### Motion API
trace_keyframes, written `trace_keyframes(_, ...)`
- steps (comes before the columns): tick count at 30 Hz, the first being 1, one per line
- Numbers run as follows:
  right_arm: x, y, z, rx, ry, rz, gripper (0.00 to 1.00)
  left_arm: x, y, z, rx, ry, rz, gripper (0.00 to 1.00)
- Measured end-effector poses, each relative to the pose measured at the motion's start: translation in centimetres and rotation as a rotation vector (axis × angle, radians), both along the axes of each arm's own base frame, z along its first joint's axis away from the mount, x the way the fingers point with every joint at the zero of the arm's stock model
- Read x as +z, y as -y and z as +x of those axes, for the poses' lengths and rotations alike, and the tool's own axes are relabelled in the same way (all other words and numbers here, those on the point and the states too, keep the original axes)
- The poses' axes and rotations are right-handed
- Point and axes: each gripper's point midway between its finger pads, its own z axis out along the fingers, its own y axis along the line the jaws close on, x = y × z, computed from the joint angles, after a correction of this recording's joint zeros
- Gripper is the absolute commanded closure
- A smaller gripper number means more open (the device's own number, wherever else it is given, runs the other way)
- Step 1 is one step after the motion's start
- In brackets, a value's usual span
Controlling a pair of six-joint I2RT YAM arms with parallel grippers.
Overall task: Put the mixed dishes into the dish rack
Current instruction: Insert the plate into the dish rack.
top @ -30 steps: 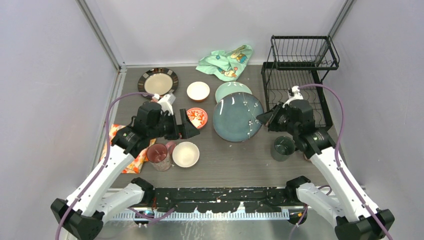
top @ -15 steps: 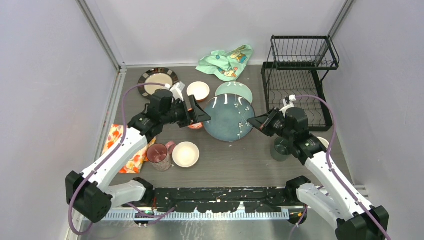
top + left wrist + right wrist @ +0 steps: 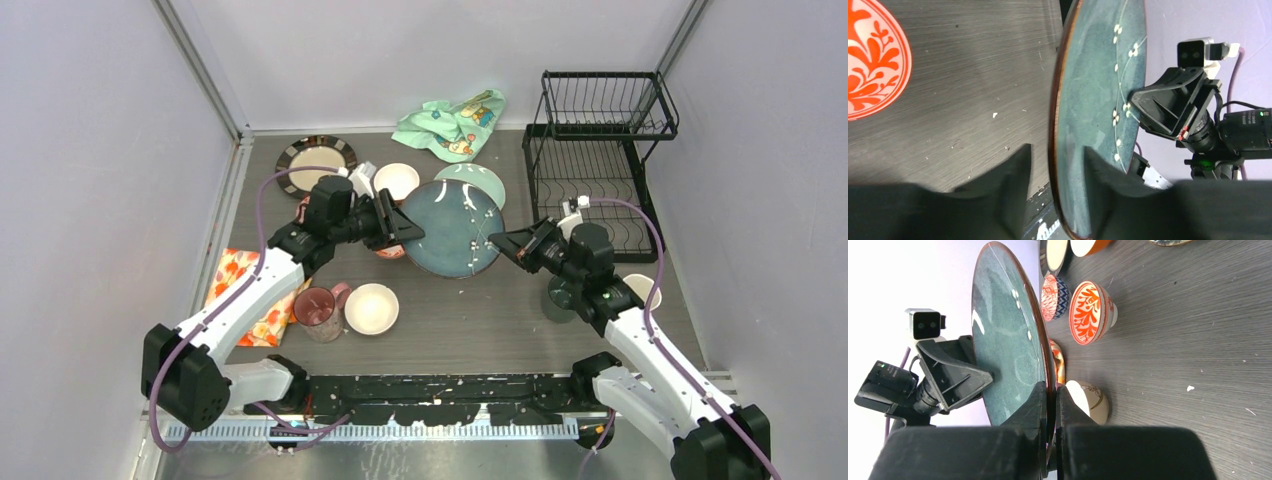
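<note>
The dark blue-green plate (image 3: 450,228) hangs tilted on edge above the table, between the two arms. My right gripper (image 3: 497,241) is shut on its right rim, and the fingers (image 3: 1040,405) pinch the brown edge. My left gripper (image 3: 402,228) straddles the left rim with its jaws open. In the left wrist view one finger (image 3: 1098,175) lies against the plate's face (image 3: 1098,100) and the other finger (image 3: 1015,170) stands off the back. The dish rack (image 3: 590,160) stands at the back right, holding nothing.
Under the left arm sit a red bowl (image 3: 1090,312) and a blue patterned bowl (image 3: 1054,290). On the table are a beige plate (image 3: 316,158), a pale green plate (image 3: 472,175), white bowls (image 3: 397,181) (image 3: 371,307), a pink cup (image 3: 318,310), a dark green cup (image 3: 562,295), an orange cloth (image 3: 240,290) and a mint cloth (image 3: 452,122).
The right gripper has carried the plate leftward and tipped it up. The left gripper has swung right onto the plate's left rim, and its jaws have narrowed.
</note>
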Motion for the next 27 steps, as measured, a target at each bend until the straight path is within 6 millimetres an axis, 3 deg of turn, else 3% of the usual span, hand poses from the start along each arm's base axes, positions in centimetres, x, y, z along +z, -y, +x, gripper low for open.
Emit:
trace_keyframes(4, -0.6, -0.1, -0.2, 0.012, -0.008, -0.001, 0.99, 0.1, 0.3, -0.1, -0.001, -0.017, -0.028, 0.96)
trace_keyframes(5, -0.8, -0.2, -0.3, 0.015, -0.014, -0.001, 0.99, 0.0, 0.3, -0.2, -0.003, -0.023, -0.029, 1.0)
trace_keyframes(17, -0.4, -0.9, 0.2, 0.053, 0.013, 0.022, 0.48, -0.1, 0.1, 0.0, 0.032, -0.072, -0.064, 1.0)
trace_keyframes(27, -0.7, -1.9, 0.9, 0.094, -0.004, 0.047, 0.46, -0.7, -0.3, -0.6, 0.023, -0.075, -0.048, 1.0)
